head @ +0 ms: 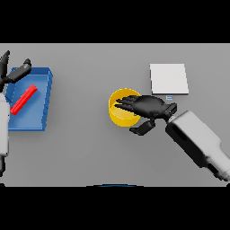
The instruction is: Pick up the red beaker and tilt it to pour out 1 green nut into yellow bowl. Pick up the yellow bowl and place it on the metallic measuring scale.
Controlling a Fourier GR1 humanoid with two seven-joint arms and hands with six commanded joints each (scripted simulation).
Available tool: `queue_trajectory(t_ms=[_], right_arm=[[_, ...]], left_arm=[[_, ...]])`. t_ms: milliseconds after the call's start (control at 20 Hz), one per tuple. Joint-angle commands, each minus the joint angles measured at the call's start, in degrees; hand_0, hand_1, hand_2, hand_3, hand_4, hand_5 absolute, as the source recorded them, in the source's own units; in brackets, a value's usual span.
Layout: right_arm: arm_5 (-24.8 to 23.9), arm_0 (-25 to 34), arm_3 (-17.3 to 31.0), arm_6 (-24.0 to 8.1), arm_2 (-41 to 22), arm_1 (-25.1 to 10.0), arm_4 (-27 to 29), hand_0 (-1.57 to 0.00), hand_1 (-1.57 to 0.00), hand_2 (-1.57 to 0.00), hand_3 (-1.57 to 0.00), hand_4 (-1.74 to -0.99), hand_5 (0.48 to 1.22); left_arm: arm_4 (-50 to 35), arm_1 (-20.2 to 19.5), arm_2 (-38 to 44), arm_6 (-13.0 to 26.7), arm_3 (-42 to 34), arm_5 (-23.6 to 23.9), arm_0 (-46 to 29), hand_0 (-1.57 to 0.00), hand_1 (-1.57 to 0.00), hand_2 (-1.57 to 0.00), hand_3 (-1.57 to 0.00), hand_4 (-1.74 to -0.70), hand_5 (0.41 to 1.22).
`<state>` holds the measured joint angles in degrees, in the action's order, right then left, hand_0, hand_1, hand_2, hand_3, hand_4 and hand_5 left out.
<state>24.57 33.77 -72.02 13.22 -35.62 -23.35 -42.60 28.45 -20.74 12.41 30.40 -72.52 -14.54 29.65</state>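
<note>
Right hand [150, 107] sits over the yellow bowl [117, 117], fingers stretched out across the bowl's right half, thumb hanging down off the near right rim. Fingers look straight, not curled; no firm grip on the rim that I can see. Reads as a reach for a rim grasp: fingers going inside, thumb outside. Can't tell whether a green nut is in the bowl; the hand covers much of the interior.

Metallic measuring scale [168, 78] is the pale square pad just beyond and right of the bowl, apart from it. Short carry once the bowl is held.

Red beaker [24, 99] lies tilted on its side in the blue tray [45, 103] at far left, well apart from the bowl. Left hand [15, 72] shows at the tray's far left corner, fingers loosely spread, holding nothing.

Judgement: bowl pickup stage.
</note>
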Motion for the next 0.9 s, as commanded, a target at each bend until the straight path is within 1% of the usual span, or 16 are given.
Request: queue_trajectory(t_ms=[0,50,100,150,250,300,350,400,450,550,600,650,700,750,800,850], right_arm=[[0.34,0.26,0.24,-0.29,-0.44,0.49,-0.16,0.00,0.00,0.00,0.00,-1.273,0.687],[0.49,0.85,1.17,-0.89,-0.68,1.05,-0.41,0.00,0.00,0.00,0.00,-1.277,0.692],[0.99,1.21,1.98,-0.38,-0.80,0.76,-0.38,0.00,0.00,0.00,0.00,-1.277,0.696],[0.91,1.55,2.73,-0.34,-0.73,1.15,-0.26,0.00,0.00,0.00,0.00,-1.279,0.699],[0.86,1.44,3.36,0.29,-1.21,1.62,-0.35,0.00,0.00,0.00,0.00,-1.285,0.706],[0.58,1.60,3.96,1.16,-1.28,1.52,-0.41,0.00,0.00,0.00,-0.02,-1.286,0.710],[-0.22,2.25,5.26,1.33,-1.43,1.84,-0.89,0.00,0.00,-0.01,-0.03,-1.286,0.712],[-0.58,2.11,5.51,2.17,-1.45,2.03,-0.73,0.00,0.00,-0.02,-0.04,-1.289,0.721],[-0.54,2.53,6.24,1.86,-1.14,2.46,-0.48,0.00,0.00,-0.03,-0.06,-1.293,0.738],[-0.42,2.53,6.99,0.88,-0.81,3.28,-0.08,0.00,-0.01,-0.08,-0.12,-1.333,0.800],[-0.04,2.76,7.00,0.93,-0.71,3.36,0.10,-0.07,-0.07,-0.14,-0.18,-1.365,0.838],[-0.14,2.72,7.44,1.07,-1.28,3.68,-0.38,-0.17,-0.14,-0.20,-0.24,-1.396,0.875],[-0.30,2.85,7.48,2.12,-1.58,3.46,-0.69,-0.32,-0.26,-0.29,-0.33,-1.436,0.944],[-0.05,2.44,6.57,2.44,-1.87,2.91,-0.86,-0.47,-0.38,-0.38,-0.42,-1.479,0.999],[0.13,1.99,5.74,2.62,-1.99,2.27,-0.98,-0.63,-0.51,-0.48,-0.65,-1.473,1.044],[0.05,2.16,5.89,2.84,-2.05,2.23,-1.13,-0.78,-0.65,-0.59,-0.83,-1.469,1.079]], left_arm=[[0.07,0.29,-0.14,0.49,0.10,0.08,0.42,0.00,0.00,0.00,0.00,-0.80,0.723],[0.19,0.67,-0.31,0.62,0.65,0.25,0.46,0.00,0.00,0.00,0.00,-0.80,0.723],[0.22,0.56,-0.28,1.17,0.08,0.16,0.58,0.00,0.00,0.00,0.00,-0.80,0.723],[0.42,0.49,-0.38,0.51,0.27,0.34,0.35,0.00,0.00,0.00,0.00,-0.79,0.725],[0.36,0.21,-0.38,0.46,0.11,0.02,0.51,0.00,0.00,0.00,0.00,-0.79,0.728],[0.36,0.22,-0.25,0.87,0.52,0.09,0.91,0.00,0.00,0.00,0.00,-0.79,0.728],[0.58,0.50,-0.47,0.98,0.67,0.37,1.35,0.00,0.00,0.00,0.00,-0.79,0.728],[0.30,0.62,-0.66,0.38,-0.06,-0.04,0.63,0.00,0.00,0.00,0.00,-0.79,0.729],[0.06,0.63,-0.56,0.77,-1.27,-0.21,0.18,0.00,0.00,0.00,0.00,-0.79,0.730],[0.12,0.78,-0.61,1.63,-2.08,-0.29,-0.50,0.00,0.00,0.00,0.00,-0.79,0.732],[-0.06,0.38,-0.32,1.73,-2.15,-0.56,-0.52,0.00,0.00,0.00,0.00,-0.80,0.730],[0.06,0.85,-0.49,1.95,-1.97,-0.13,-0.05,0.00,0.00,0.00,0.00,-0.80,0.730],[-0.14,0.45,-0.44,1.82,-2.38,-0.74,-0.29,0.00,0.00,0.00,0.00,-0.79,0.729],[-0.08,0.53,-0.52,1.17,-2.31,-0.54,-0.59,0.00,0.00,0.00,0.00,-0.79,0.729],[-0.02,0.43,-0.52,1.71,-2.11,-0.65,0.02,0.00,0.00,0.00,0.00,-0.79,0.731],[-0.03,0.38,-0.52,2.11,-2.32,-0.86,-0.14,0.00,0.00,0.00,0.00,-0.79,0.732]])
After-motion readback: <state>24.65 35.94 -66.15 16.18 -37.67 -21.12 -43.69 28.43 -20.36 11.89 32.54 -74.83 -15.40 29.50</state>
